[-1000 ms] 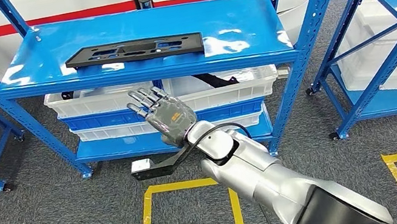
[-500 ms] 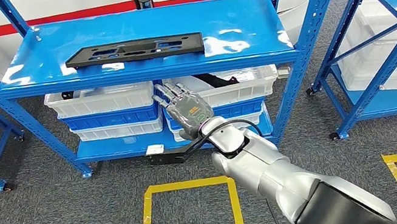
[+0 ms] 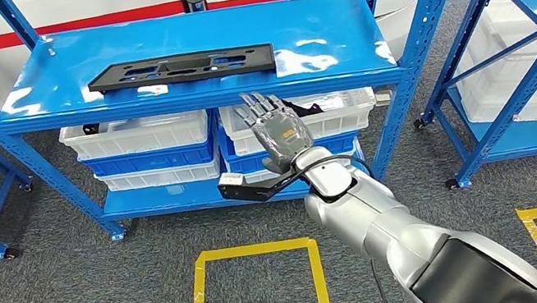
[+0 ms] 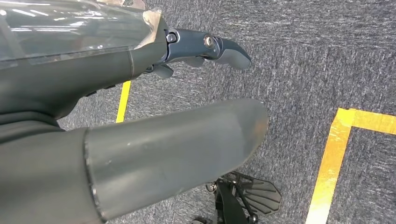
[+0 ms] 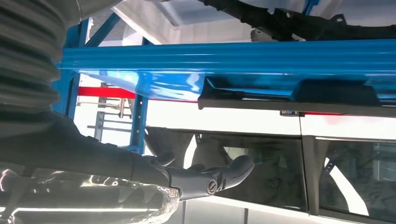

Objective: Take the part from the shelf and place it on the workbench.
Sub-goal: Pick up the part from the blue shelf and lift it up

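We see the head view bright and evenly lit, with white glare patches on the blue shelf (image 3: 310, 27) either side of the black part (image 3: 180, 68) (soft shadow beneath it). In the right wrist view the shelf edge (image 5: 224, 60) glares, and the nearby hand (image 5: 201, 179) blurs.

one black part (image 3: 180, 68), four white bins (image 3: 135, 133)

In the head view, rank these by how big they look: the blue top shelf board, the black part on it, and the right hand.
1. Blue top shelf board, by far the largest.
2. Black part, long and flat on the board.
3. Right hand, smallest, though it is nearer the camera than the shelf, so it looks larger than it really is.
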Tool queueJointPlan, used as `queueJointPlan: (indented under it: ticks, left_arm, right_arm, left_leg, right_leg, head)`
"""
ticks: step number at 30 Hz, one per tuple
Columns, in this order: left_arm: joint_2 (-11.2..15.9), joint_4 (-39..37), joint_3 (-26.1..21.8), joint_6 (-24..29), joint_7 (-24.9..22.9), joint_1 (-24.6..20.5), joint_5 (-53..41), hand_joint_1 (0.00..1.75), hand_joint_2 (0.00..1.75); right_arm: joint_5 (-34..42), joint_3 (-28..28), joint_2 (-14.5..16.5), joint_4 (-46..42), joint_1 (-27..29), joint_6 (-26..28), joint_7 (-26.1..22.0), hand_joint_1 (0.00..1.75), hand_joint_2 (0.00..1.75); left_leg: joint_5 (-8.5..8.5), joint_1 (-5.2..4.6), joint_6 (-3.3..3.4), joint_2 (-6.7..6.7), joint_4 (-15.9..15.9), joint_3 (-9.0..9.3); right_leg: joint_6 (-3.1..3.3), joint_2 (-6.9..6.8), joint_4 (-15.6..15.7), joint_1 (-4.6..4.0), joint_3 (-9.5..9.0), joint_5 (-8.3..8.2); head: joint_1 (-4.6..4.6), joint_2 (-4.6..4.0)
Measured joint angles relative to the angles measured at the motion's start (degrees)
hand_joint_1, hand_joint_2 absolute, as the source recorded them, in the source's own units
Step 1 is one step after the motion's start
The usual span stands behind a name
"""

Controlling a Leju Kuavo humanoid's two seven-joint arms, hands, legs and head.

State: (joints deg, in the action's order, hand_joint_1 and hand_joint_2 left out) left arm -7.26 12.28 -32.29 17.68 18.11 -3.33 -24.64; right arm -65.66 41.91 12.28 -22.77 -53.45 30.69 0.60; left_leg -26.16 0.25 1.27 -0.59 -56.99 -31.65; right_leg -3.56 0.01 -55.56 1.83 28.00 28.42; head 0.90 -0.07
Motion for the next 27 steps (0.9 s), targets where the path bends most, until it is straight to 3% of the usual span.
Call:
queueJointPlan:
  ticks: [27]
  left_arm:
    - [0.1, 0.0, -0.4, -1.0, -0.3, 0.0, -0.1, 0.00, 0.00]
  right_arm:
    - [-1.4, -1.4, -0.3, 0.0, 0.0, -0.1, 0.3, 0.00, 1.75]
  left_leg:
    - [0.00, 0.00, 0.00, 0.00, 0.0, 0.00]
  right_leg:
    - [0.00, 0.00, 0.0, 0.00, 0.00, 0.00]
  head:
    - [-0.01, 0.00]
